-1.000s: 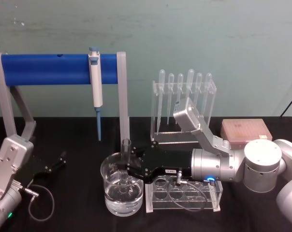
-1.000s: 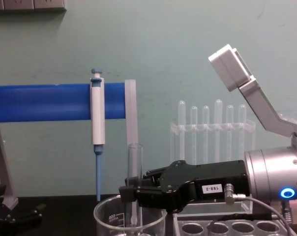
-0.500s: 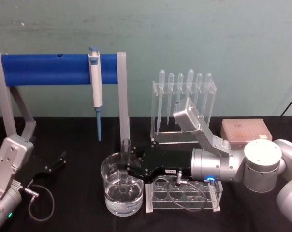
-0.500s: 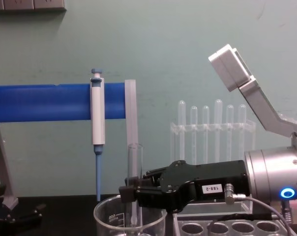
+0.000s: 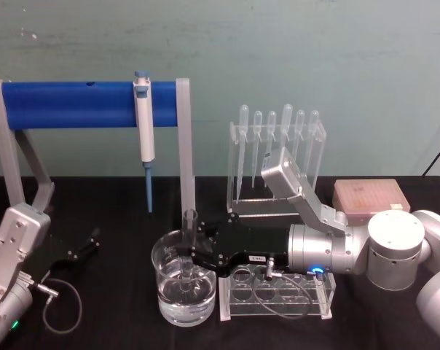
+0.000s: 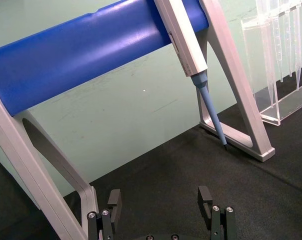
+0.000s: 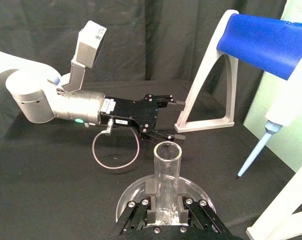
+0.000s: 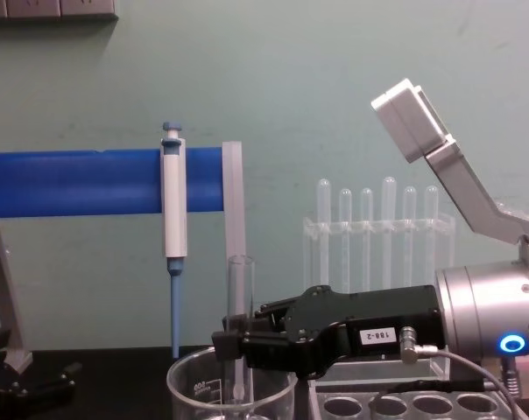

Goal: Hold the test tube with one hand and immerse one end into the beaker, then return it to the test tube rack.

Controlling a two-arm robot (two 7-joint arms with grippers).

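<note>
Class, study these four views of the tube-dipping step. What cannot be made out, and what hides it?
- Chest view: tip of the test tube and base of the beaker, cut off by the bottom edge.
- Head view: whether that tip touches the beaker floor; glass and water blur it.
- Head view: rear of the rack, covered by the right gripper.
- Left wrist view: the parked left gripper, jaws open, cut off by the bottom edge.

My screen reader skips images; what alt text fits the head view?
The right gripper holds a test tube upright with its lower end in the beaker of clear liquid, beside the clear rack. The left gripper rests open at far left.
</note>
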